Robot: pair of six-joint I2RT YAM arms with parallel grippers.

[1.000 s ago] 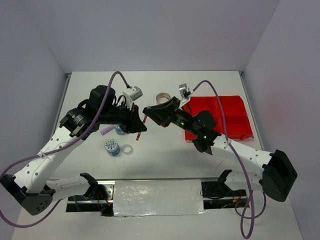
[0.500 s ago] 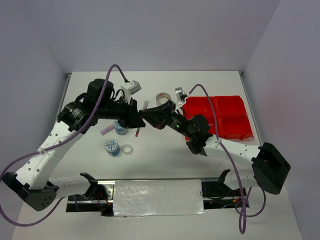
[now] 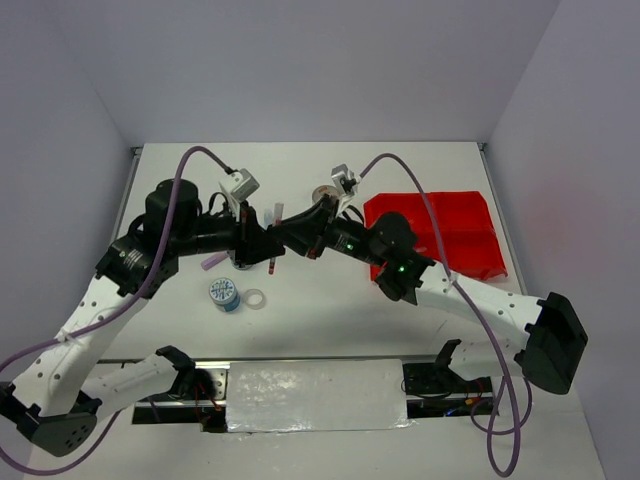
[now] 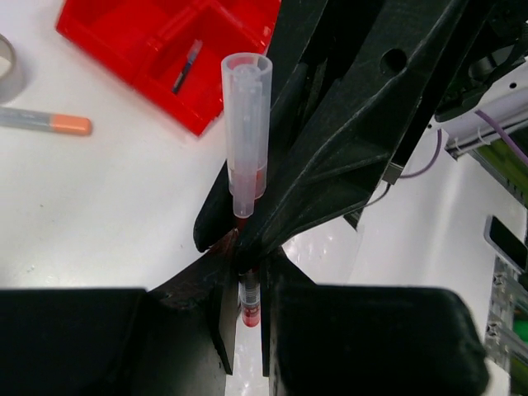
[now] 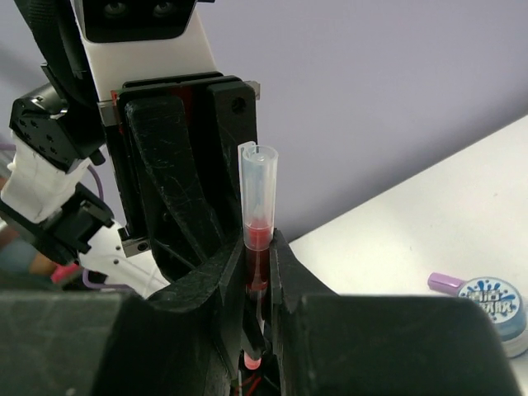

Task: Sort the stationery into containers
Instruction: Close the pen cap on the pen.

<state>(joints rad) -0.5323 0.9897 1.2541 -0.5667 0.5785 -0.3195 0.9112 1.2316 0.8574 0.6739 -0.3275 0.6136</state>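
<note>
A thin red pen (image 3: pixel 275 240) with a clear cap stands nearly upright above the table's middle. My left gripper (image 3: pixel 266 247) and my right gripper (image 3: pixel 287 233) meet on it from opposite sides. In the left wrist view my fingers (image 4: pixel 247 289) close on the pen's lower end (image 4: pixel 250 304), with the right gripper's black fingers pinching it just above. In the right wrist view my fingers (image 5: pixel 258 247) clamp the red barrel (image 5: pixel 257 235) below the cap. The red four-compartment bin (image 3: pixel 450 235) lies at the right and holds a dark pen (image 4: pixel 188 66).
A lilac marker (image 3: pixel 211 263), a blue-white tub and a clear tape ring (image 3: pixel 255 298) lie left of centre. A second patterned tub (image 3: pixel 240 262) sits partly under the left arm. The grey tape roll (image 3: pixel 322 194) and an orange-tipped marker (image 4: pixel 45 122) lie behind the grippers.
The right gripper has moved left with the pen held by the left gripper, still closed on it. The left arm has drawn back to the left a little.
</note>
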